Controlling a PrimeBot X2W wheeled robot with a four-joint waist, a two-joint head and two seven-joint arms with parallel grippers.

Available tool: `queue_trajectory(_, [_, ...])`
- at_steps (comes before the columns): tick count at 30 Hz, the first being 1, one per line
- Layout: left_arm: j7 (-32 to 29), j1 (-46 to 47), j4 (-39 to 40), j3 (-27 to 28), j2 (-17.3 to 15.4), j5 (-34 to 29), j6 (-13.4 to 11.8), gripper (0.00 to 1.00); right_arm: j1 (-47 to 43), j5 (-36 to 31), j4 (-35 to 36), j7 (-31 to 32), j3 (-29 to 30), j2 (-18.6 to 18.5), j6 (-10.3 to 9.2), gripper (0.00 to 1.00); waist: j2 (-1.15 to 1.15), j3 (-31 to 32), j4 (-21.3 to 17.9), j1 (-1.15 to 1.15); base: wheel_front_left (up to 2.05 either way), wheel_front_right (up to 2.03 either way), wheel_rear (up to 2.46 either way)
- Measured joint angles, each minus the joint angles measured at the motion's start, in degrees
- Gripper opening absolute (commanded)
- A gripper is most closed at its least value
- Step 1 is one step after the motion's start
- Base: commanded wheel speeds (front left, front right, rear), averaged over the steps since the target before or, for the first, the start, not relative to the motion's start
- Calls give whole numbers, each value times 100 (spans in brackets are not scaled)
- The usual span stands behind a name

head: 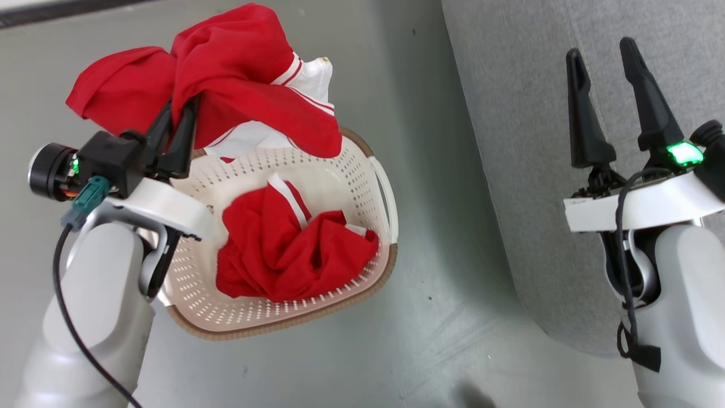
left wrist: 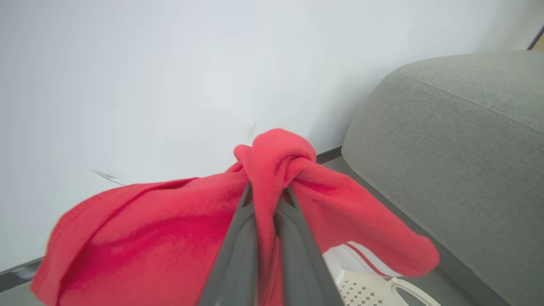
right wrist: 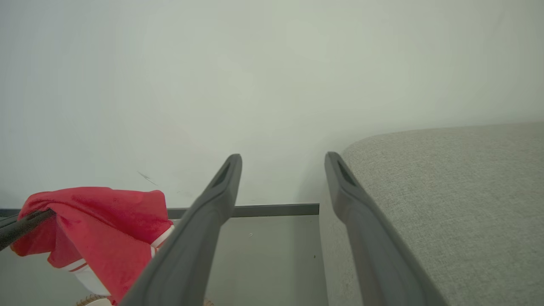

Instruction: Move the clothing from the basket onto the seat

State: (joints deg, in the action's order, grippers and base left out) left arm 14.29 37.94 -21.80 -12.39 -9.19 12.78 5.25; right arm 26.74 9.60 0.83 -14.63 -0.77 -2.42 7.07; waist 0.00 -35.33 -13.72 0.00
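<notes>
Left gripper (head: 180, 122) fingers pinch a red garment (head: 238, 62) raised above the basket (head: 340, 187) holding a second garment (head: 283, 255), while right gripper (head: 600, 51) fingers stand spread by the seat (head: 510, 113)

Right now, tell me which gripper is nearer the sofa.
Right. The right gripper hangs open over the grey sofa; the left gripper, shut on a red garment, is over the laundry basket.

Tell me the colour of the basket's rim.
The rim is brown, woven-looking, on the cream-white basket; clearest in the head view.
</notes>
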Motion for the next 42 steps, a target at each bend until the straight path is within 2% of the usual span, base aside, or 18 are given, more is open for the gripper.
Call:
queue_trajectory(11, [0, -538, 535, 183, -156, 256, 47, 0, -420, -265, -212, 0, -112, -5, 0, 100, 0, 766, 304, 0, 0, 0, 0])
queue_trajectory(28, [-183, -1428, 1039, 160, -163, 547, 97, 0, -1132, -542, -515, 1, -510, -10, 0, 100, 0, 1911, 682, 0, 0, 0, 0])
queue_trajectory(35, [-472, -1768, 1313, -19, -165, 583, 97, 0, -1469, -725, -698, 1, -971, -21, 0, 100, 0, 2441, 831, 0, 0, 0, 0])
queue_trajectory(42, [-769, -1957, 1540, -274, -147, 583, 102, 0, -1514, -725, -762, 1, -1791, -225, 0, 100, 0, 2841, 945, 0, 0, 0, 0])
